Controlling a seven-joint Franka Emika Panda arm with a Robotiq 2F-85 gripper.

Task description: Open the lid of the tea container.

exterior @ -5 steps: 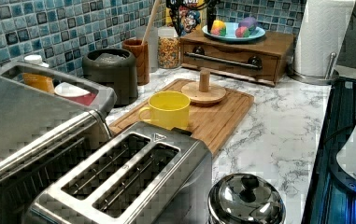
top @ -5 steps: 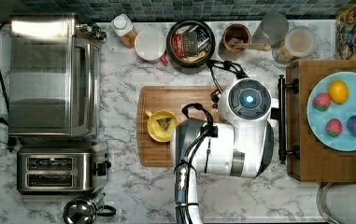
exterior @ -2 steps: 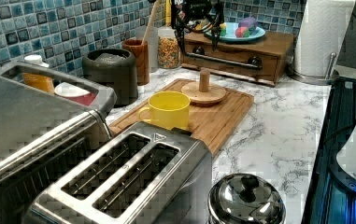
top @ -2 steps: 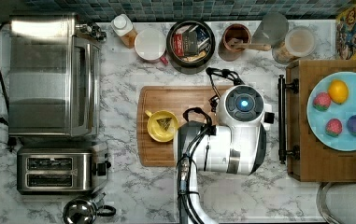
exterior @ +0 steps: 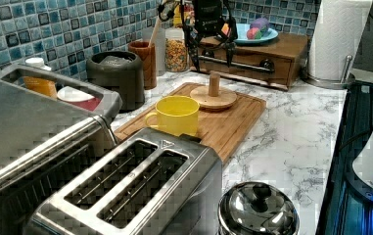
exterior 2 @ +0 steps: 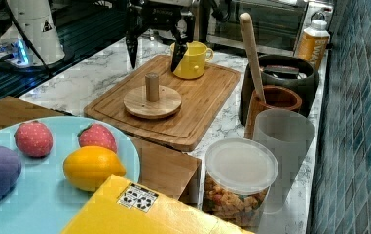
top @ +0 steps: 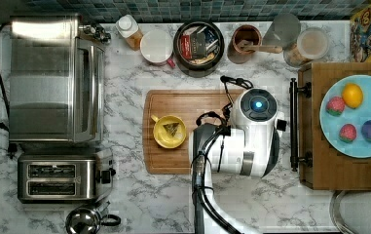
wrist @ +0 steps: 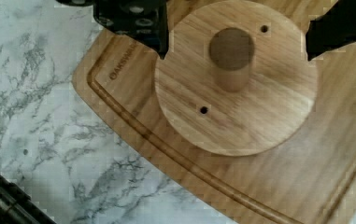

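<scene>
Top view: tea container (top: 198, 46) at the back of the marble counter (top: 139, 200), uncovered, red and dark packets visible inside. White tub (top: 156, 46) just beside it on the top view's left, brown cup (top: 245, 43) with a wooden utensil on the top view's right. Cutting board (top: 173, 161) in front, carrying a yellow mug (top: 169, 131). Arm's white body over the board's right part in the top view, covering whatever lies beneath.

Left view: lid (exterior: 213, 97) flat on the cutting board (exterior: 233, 122), round knob pointing up, behind the yellow mug (exterior: 174, 115) and well apart from the tea container (exterior: 115, 78). Gripper (exterior: 208, 46) hanging above the lid, fingers spread wide, empty, tips clear of the knob.

Right view: lid (exterior 2: 152, 101) on the cutting board (exterior 2: 193, 112), gripper (exterior 2: 154, 51) above and behind it, two dark fingers (exterior 2: 131, 46) parted, nothing between them. Tea container (exterior 2: 285, 73) at the board's far corner beside the brown cup (exterior 2: 273, 105).

Wrist view: lid (wrist: 241, 107) directly below, knob standing between the two dark fingertips (wrist: 138, 23), gap on both sides, no contact. Board edge and marble alongside.
</scene>
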